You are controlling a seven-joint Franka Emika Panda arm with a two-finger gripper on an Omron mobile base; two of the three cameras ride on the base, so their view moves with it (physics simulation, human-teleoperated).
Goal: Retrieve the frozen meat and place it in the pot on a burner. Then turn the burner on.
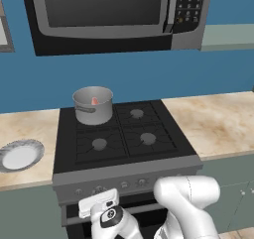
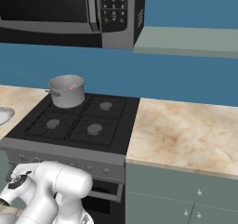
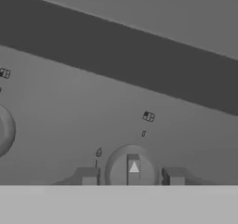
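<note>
Pink meat (image 1: 94, 101) already in pot (image 1: 93, 105), far-left burner. End effector (image 3: 130, 175) open around stove knob (image 3: 133, 168). Next, I'd say: twist knob to light burner.

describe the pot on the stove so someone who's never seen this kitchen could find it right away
Start at the black stove under the microwave. The pot stands on its back left burner: a grey metal saucepan with a short side handle, the frozen meat showing pink inside. The other three burners are bare.
</note>
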